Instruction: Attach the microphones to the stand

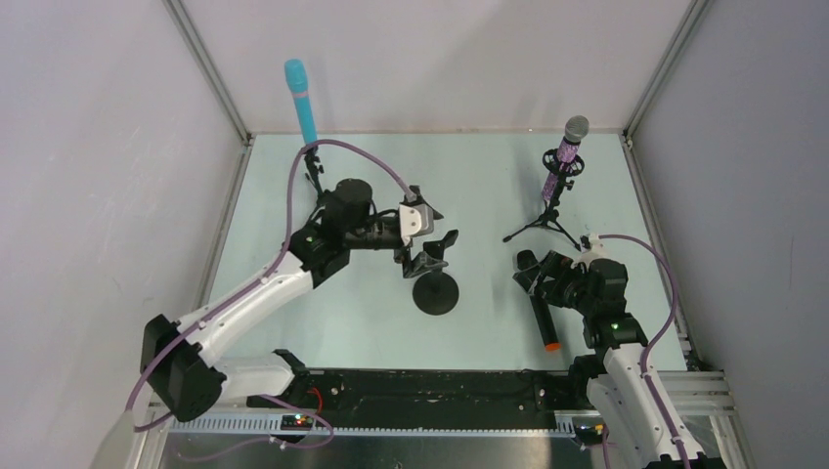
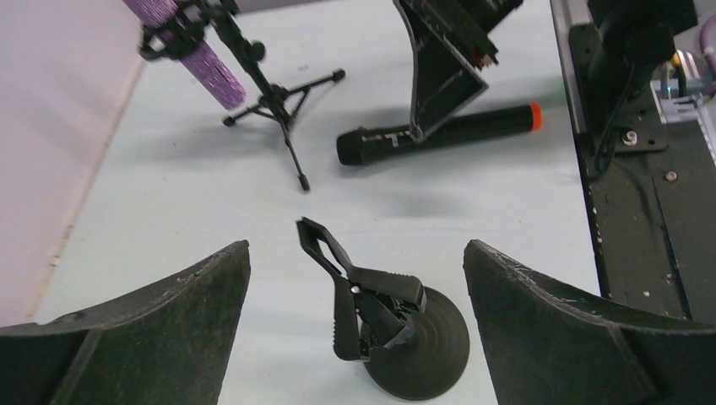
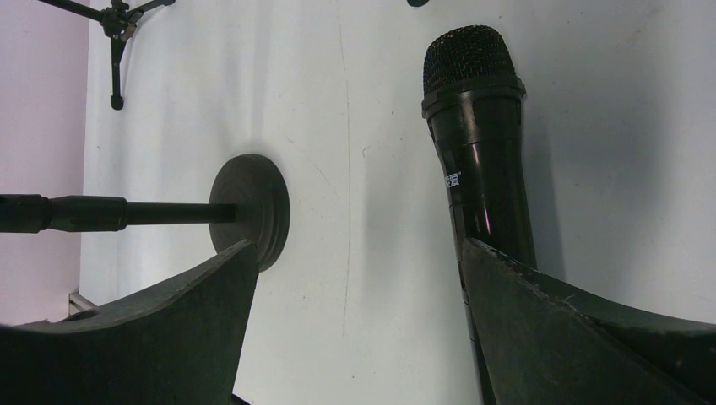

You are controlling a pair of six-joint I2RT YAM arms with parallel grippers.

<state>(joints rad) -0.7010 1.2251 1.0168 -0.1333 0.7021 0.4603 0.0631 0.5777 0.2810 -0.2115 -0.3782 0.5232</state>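
We see black stick microphone with orange end [image 1: 540, 315] lying flat on pale table [image 1: 479, 176], right side, beneath right gripper [image 3: 355, 253], jaws spread. Light blue microphone [image 1: 301, 101] and purple glitter microphone [image 1: 564, 156] sit in stands at back. Left gripper [image 2: 356, 249], jaws spread wide, hangs over black round-base clip stand [image 2: 397, 325].
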